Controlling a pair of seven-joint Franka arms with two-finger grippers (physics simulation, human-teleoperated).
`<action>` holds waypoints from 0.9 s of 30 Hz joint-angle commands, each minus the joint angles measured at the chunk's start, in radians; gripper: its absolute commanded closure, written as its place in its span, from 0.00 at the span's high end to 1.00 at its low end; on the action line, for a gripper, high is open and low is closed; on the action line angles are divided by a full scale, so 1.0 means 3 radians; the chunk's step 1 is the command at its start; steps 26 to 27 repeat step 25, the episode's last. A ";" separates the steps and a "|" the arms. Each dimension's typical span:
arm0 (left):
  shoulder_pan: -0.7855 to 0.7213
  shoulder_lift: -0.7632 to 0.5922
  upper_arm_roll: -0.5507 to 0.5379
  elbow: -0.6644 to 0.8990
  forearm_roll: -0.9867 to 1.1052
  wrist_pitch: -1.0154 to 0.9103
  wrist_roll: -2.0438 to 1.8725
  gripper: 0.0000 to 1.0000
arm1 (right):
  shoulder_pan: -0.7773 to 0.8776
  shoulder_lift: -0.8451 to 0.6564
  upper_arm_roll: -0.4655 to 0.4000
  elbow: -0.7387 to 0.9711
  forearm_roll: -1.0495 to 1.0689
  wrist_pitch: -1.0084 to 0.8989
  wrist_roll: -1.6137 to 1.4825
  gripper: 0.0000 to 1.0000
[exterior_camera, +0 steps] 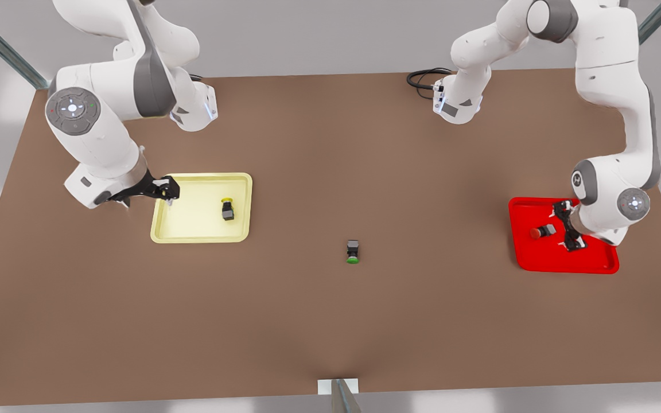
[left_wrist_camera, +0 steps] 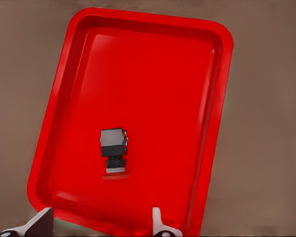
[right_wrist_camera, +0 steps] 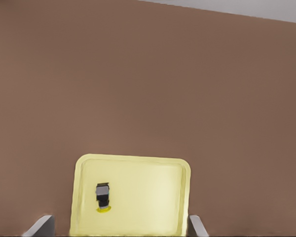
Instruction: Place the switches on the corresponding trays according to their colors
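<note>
Left gripper (exterior_camera: 567,226): hung over the red tray (exterior_camera: 563,264) at the front view's right, fingers apart and holding nothing.
Red switch (exterior_camera: 541,232): lay on its side inside the red tray, just beside the left gripper and clear of its fingers (left_wrist_camera: 158,219).
Right gripper (exterior_camera: 168,190): hung at the yellow tray's (exterior_camera: 193,223) edge on the front view's left, fingers (right_wrist_camera: 196,226) apart and holding nothing.
Yellow switch (exterior_camera: 228,209): lay inside the yellow tray, apart from the right gripper.
Green switch (exterior_camera: 353,251): lay on the brown table (exterior_camera: 330,321), between the trays.
</note>
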 commanded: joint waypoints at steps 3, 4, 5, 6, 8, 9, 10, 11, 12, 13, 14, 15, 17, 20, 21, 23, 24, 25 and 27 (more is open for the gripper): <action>-0.0464 -0.0044 -0.0705 0.1438 -0.0198 -0.2209 0.2448 1.00 | 0.0036 0.0000 -0.0006 0.0003 0.0001 -0.0548 -0.0568 1.00; -0.0535 -0.0039 -0.0715 0.1693 -0.0198 -0.2469 0.3116 1.00 | 0.0036 0.0000 -0.0006 0.0003 0.0006 -0.0548 -0.0568 1.00; -0.0576 -0.0044 -0.0720 0.1970 -0.0193 -0.2787 0.4289 1.00 | 0.0036 0.0000 -0.0006 -0.0002 0.0006 -0.0548 -0.0568 1.00; -0.0633 -0.0151 -0.0715 0.2006 -0.0203 -0.2823 0.4770 1.00 | 0.0036 -0.0005 -0.0006 -0.0002 0.0006 -0.0548 -0.0568 1.00; -0.0980 -0.0519 -0.0276 0.1883 -0.0474 -0.2681 0.5267 1.00 | 0.0036 -0.0005 -0.0006 -0.0007 0.0006 -0.0548 -0.0573 1.00; -0.1006 -0.0688 -0.0132 0.1806 -0.0704 -0.2516 0.5261 1.00 | 0.0036 -0.0005 -0.0011 -0.0007 0.0006 -0.0548 -0.0578 1.00; -0.1006 -0.0683 -0.0132 0.1806 -0.0689 -0.2486 0.5312 1.00 | 0.0031 -0.0005 -0.0011 -0.0007 0.0006 -0.0548 -0.0584 1.00; -0.1001 -0.0699 -0.0127 0.1715 -0.0643 -0.2430 0.5517 1.00 | 0.0010 -0.0005 -0.0011 -0.0007 0.0006 -0.0548 -0.0589 1.00; -0.0986 -0.0699 -0.0132 0.1536 -0.0643 -0.2026 0.5476 1.00 | -0.0010 0.0000 -0.0011 -0.0012 0.0016 -0.0548 -0.0599 1.00; -0.0991 -0.0653 -0.0127 0.1546 -0.0633 -0.2056 0.5435 1.00 | -0.0081 -0.0005 0.0010 -0.0022 0.0067 -0.0548 -0.0599 1.00; -0.0986 -0.0622 -0.0127 0.1551 -0.0633 -0.2082 0.5435 1.00 | -0.0235 0.0000 0.0040 -0.0033 0.0159 -0.0548 -0.0609 1.00; -0.0965 -0.0612 -0.0117 0.1551 -0.0633 -0.2148 0.5440 1.00 | -0.0327 0.0000 0.0091 -0.0038 0.0200 -0.0548 -0.0604 1.00; -0.0965 -0.0571 -0.0117 0.1551 -0.0633 -0.2235 0.5445 1.00 | -0.0481 0.0000 0.0235 -0.0038 0.0200 -0.0542 -0.0599 1.00; -0.0965 -0.0550 -0.0111 0.1551 -0.0633 -0.2225 0.5445 1.00 | -0.0470 0.0006 0.0235 -0.0043 0.0200 -0.0542 -0.0599 1.00; -0.0965 -0.0550 -0.0111 0.1551 -0.0638 -0.2235 0.5445 1.00 | -0.0470 0.0006 0.0235 -0.0043 0.0200 -0.0542 -0.0599 1.00; -0.0965 -0.0550 -0.0111 0.1551 -0.0638 -0.2235 0.5445 1.00 | -0.0465 0.0006 0.0235 -0.0043 0.0200 -0.0542 -0.0604 1.00; -0.0965 -0.0566 -0.0086 0.1561 -0.0633 -0.2261 0.5445 1.00 | -0.0470 0.0006 0.0235 -0.0043 0.0200 -0.0542 -0.0604 1.00; -0.0970 -0.0571 -0.0086 0.1602 -0.0633 -0.2302 0.5451 1.00 | -0.0470 0.0006 0.0235 -0.0038 0.0200 -0.0542 -0.0604 1.00; -0.0970 -0.0571 -0.0086 0.1602 -0.0633 -0.2302 0.5451 1.00 | -0.0470 0.0006 0.0235 -0.0038 0.0200 -0.0542 -0.0604 1.00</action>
